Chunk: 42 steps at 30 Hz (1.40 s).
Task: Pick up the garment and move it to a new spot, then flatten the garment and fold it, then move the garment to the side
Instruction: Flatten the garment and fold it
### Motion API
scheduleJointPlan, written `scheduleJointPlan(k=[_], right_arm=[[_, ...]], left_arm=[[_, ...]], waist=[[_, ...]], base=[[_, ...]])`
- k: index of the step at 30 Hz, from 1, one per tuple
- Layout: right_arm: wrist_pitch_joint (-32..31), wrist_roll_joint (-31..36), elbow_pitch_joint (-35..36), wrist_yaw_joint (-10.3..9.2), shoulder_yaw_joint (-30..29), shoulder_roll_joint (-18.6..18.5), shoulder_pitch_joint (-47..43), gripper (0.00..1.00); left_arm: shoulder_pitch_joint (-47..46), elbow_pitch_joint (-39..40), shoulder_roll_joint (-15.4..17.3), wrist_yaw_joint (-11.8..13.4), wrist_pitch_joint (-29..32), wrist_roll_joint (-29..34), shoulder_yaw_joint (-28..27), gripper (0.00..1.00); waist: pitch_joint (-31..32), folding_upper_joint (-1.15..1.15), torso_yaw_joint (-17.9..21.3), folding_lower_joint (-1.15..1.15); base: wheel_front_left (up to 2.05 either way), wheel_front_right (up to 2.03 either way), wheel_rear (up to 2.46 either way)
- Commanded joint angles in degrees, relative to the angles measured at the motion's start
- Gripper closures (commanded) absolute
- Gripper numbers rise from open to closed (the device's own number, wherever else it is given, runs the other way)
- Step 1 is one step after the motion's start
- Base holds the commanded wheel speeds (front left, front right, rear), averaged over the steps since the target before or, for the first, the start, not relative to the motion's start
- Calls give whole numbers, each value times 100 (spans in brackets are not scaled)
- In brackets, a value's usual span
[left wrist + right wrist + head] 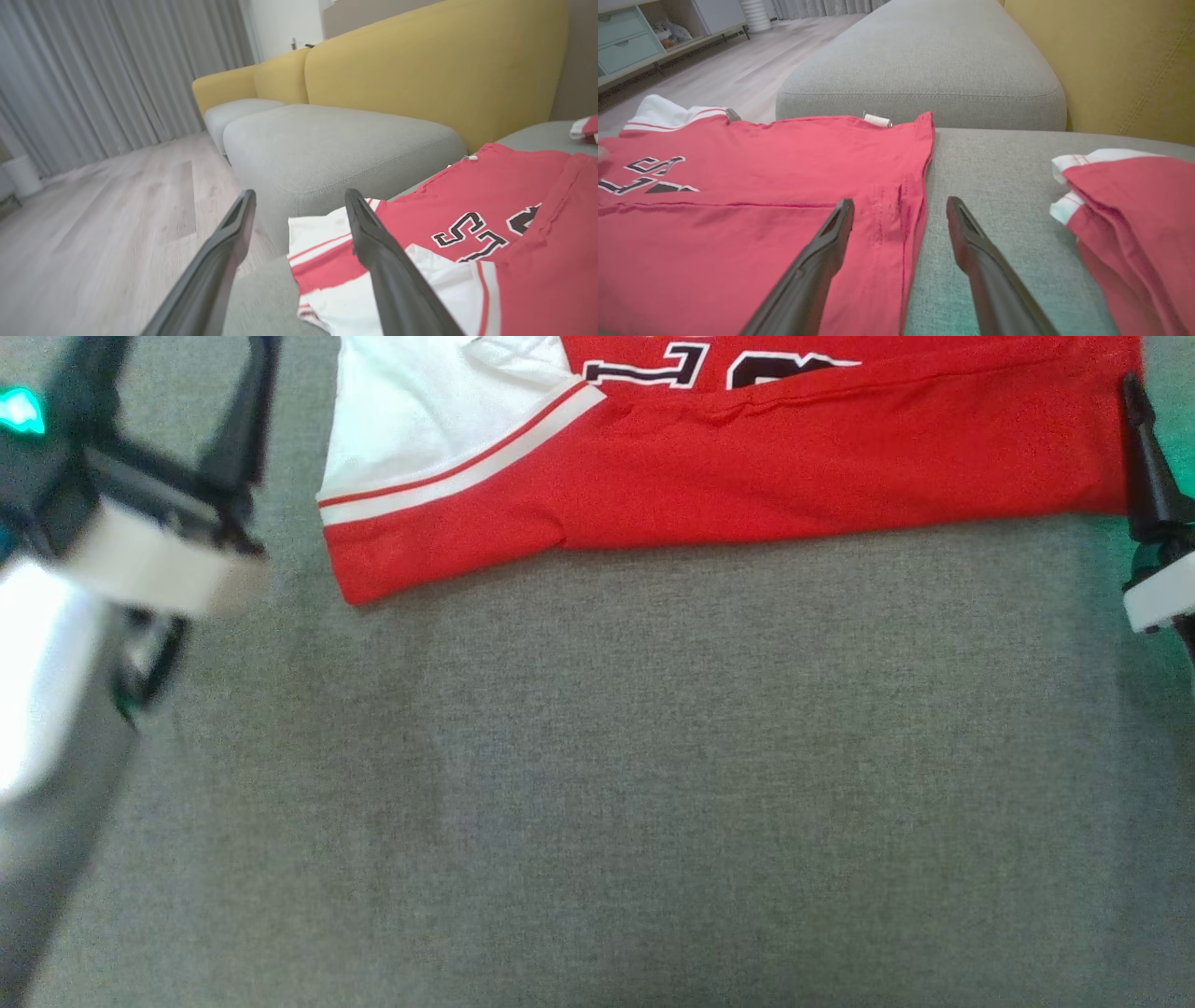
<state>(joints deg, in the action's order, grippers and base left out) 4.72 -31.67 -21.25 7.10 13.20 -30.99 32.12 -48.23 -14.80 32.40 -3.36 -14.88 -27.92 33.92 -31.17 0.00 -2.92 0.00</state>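
The garment (747,457) is a red jersey with white sleeves and a black number print. It lies flat on the grey sofa seat (597,784), with a long red flap folded over the lower part of the print. My left gripper (168,392) is open beside the white sleeve end, holding nothing. In the left wrist view its fingers (373,242) point past the sleeve (327,233). My right gripper (1144,439) is at the garment's right edge. The right wrist view shows this gripper (900,205) open, straddling the jersey's side hem (915,196).
A second folded red and white garment (1125,210) lies on the seat to the right of the right gripper. The yellow backrest (420,70) stands behind, and another grey cushion (924,60) adjoins. The wooden floor (117,210) drops off beyond the sleeve end.
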Motion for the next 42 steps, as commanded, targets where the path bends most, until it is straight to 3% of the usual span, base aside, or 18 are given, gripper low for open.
scheduleJointPlan(k=[1,5,10,16,27,28,29,31,33,35,42], right_arm=[[132,37,98,39,-4,-30,-202,0],[268,11,25,39,-1,80,-344,0],[355,-33,-47,39,29,162,-418,0],[459,-104,-163,39,87,198,-460,0],[601,-218,-396,39,276,229,-370,0],[609,-230,-422,39,297,227,-364,0],[615,-241,-448,39,319,225,-353,0],[615,-267,-504,39,365,225,-312,0],[598,-291,-566,39,425,220,-265,0],[562,-332,-638,39,480,227,-213,0],[261,-675,-1057,39,549,338,21,0]], left_arm=[[513,233,73,169,-11,-141,-413,0],[1459,374,-266,489,-11,-392,-690,0],[2043,267,-513,691,-11,-612,-791,0],[2222,-88,-734,536,253,-891,-607,0],[2214,-479,-791,133,827,-993,-151,0],[2225,-479,-793,86,892,-1011,-102,4],[2236,-477,-792,46,957,-1028,-57,14],[2245,-470,-782,-20,1071,-1056,22,47],[2239,-463,-775,-75,1162,-1082,88,64],[2224,-468,-769,-106,1205,-1092,128,100],[2099,-479,-705,-134,978,-991,125,100]], waist=[[91,0,15,0],[196,0,51,0],[247,0,86,0],[246,0,113,0],[324,0,172,0],[337,0,165,0],[349,0,156,0],[367,0,134,0],[389,0,106,0],[417,0,73,0],[536,0,-50,0]], base=[[0,0,0],[0,0,0],[0,0,0],[0,0,0],[0,0,0],[0,0,0],[0,0,0],[0,0,0],[0,0,0],[0,0,0],[0,0,0]])
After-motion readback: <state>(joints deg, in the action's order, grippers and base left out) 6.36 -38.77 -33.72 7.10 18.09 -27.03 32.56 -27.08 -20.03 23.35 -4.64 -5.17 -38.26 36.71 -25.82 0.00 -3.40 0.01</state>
